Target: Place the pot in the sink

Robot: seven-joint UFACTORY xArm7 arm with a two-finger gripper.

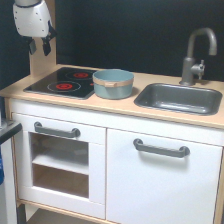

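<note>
The light blue-grey pot [113, 83] with a tan rim band stands upright on the wooden counter, between the black stovetop and the sink [180, 98]. The sink is a dark grey basin toward the exterior view's right, holding nothing, with a curved grey faucet [196, 55] behind it. My gripper [40, 46] hangs high at the upper left, above the stovetop's far corner and well apart from the pot. Its two dark fingers point down with a small gap between them and hold nothing.
A black stovetop [62, 82] with red rings lies left of the pot. A wooden post [42, 62] rises behind the gripper. Below the counter are a white cabinet door with a grey handle [161, 148] and an oven door with its handle [56, 131].
</note>
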